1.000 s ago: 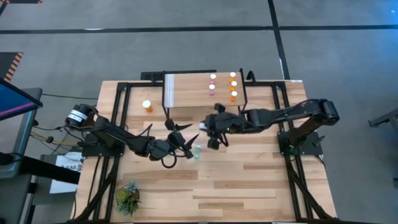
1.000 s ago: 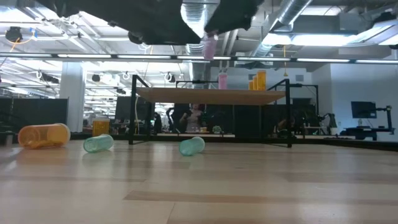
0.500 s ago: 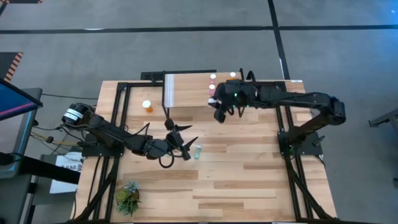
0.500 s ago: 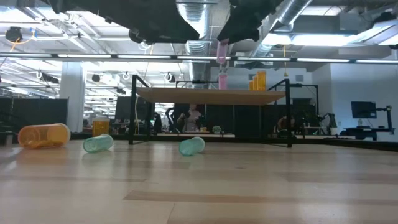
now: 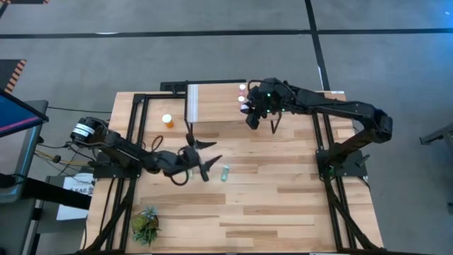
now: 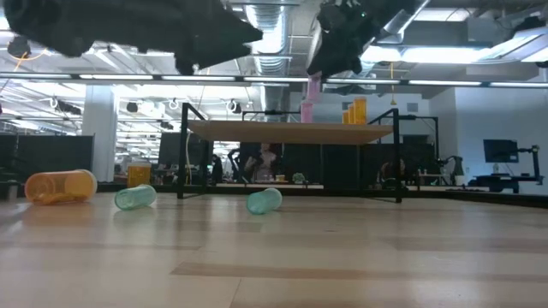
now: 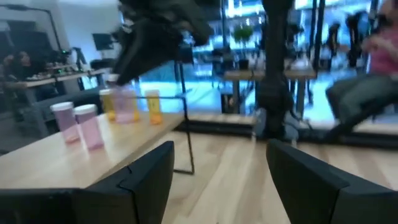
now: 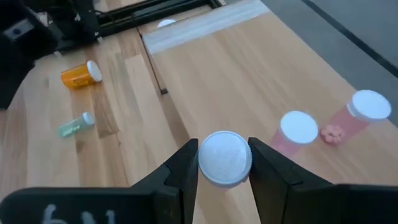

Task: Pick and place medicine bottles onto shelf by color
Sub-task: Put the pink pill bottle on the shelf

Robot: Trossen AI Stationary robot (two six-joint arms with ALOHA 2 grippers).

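The light-wood shelf (image 5: 216, 106) stands at the table's far middle. Two pink bottles (image 8: 298, 130) (image 8: 367, 112) and orange ones (image 6: 355, 111) stand upright on it. My right gripper (image 5: 250, 119) hovers over the shelf, shut on a third pink bottle (image 6: 312, 87). A teal bottle (image 5: 225, 172) lies on its side on the table, just right of my open left gripper (image 5: 205, 159), whose fingers hold nothing. An orange bottle (image 5: 168, 121) rests left of the shelf; the low view shows a second one lying on its side (image 6: 60, 186), with another teal bottle (image 6: 135, 198) lying near it. My right gripper pinches the pink bottle between its two fingers at the white-capped top end (image 8: 209, 163). The fingers slant down from above. The bottle hangs upright below them, clear of the shelf top (image 6: 257, 130), close to the standing pink bottles.
A small green plant (image 5: 146, 225) sits at the table's near left corner. The shelf has a pale panel (image 5: 191, 103) at its left end and bare wood beside it. Black frame rails (image 5: 138, 120) run along the table's sides.
My right gripper has carried the pink bottle from the table's middle toward the far edge and now holds it over the shelf, upright and still gripped. My left gripper has drawn back a little toward the table's left and rolled, staying open.
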